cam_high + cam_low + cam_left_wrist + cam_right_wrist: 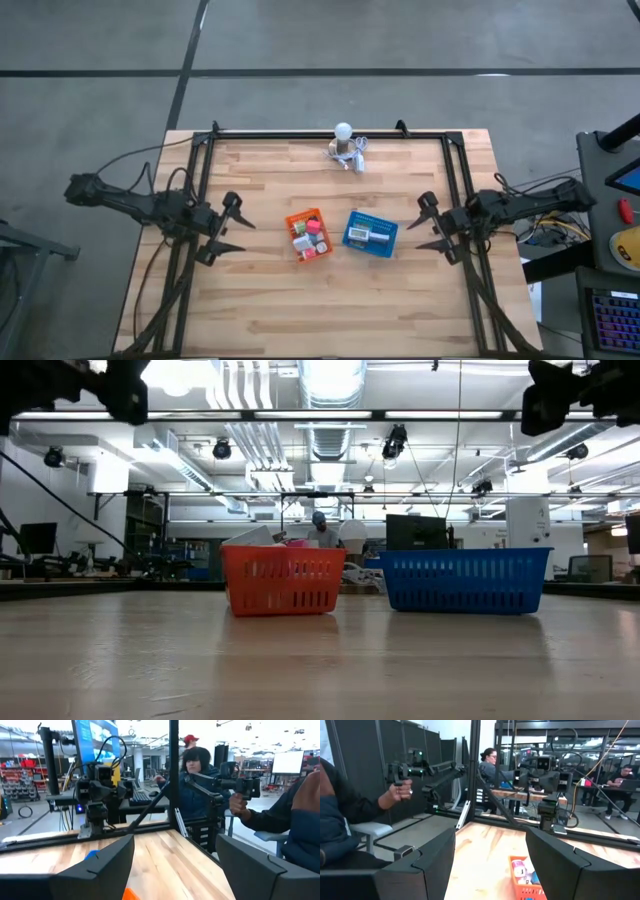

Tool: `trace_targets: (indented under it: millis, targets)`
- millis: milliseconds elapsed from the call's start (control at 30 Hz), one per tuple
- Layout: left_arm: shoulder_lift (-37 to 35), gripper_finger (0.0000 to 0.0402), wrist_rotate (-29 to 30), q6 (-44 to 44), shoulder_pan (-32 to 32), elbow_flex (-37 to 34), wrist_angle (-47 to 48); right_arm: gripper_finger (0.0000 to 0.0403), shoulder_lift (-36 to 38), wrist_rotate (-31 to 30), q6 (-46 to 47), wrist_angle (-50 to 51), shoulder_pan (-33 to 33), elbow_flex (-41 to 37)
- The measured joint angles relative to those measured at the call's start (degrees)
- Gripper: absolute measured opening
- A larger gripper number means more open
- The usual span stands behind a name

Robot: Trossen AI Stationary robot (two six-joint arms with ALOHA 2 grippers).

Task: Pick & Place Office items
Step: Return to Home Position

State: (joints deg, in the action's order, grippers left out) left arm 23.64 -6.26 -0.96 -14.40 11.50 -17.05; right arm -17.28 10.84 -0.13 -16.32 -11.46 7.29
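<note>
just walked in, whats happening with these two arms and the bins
Nothing is being handled right now. The left pincer and right pincer are both open and empty, held above opposite sides of the table. Mid-table sit an orange bin holding several small office items and, beside it, a blue bin holding a white item. The sorting looks about done.

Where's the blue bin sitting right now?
In the high view the blue bin sits mid-table, just right of the orange bin with a gap between them, toward the right gripper.
</note>
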Motion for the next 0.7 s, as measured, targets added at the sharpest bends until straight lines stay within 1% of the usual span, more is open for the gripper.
trace_targets:
  millis: [167,233,300,400,467,600,700]
  targets:
    - [-3.98,0.0285,0.32,1.25,0.04,-3.49,-0.53,0.0237,3.22,0.2,0.37,0.03,0.02,-1.82]
    - [-5.61,0.0285,1.14,1.26,0.06,-4.48,-0.48,0.0237,4.37,0.18,0.14,1.49,0.02,-1.98]
    - [-7.37,0.0285,1.99,1.28,0.16,-5.21,0.81,0.0237,5.72,-0.18,0.02,4.1,0.25,-1.98]
    - [-9.64,0.0285,3.3,1.97,0.46,-5.33,5.11,0.0237,7.99,-0.37,0.02,6.93,0.94,-2.33]
    - [-10.88,0.0285,3.43,2.16,0.61,-5.34,6.81,0.0238,9.74,-0.43,0.0,7.11,1.55,-3.14]
    - [-13.05,0.0284,3.7,2.13,0.7,-6.81,6.62,0.0238,13.81,-0.66,0.05,7.6,3.58,-5.5]
    - [-15.2,0.0284,5.85,2.23,0.93,-9.33,5.75,0.0238,17.09,-0.78,0.38,11.23,5.64,-6.29]
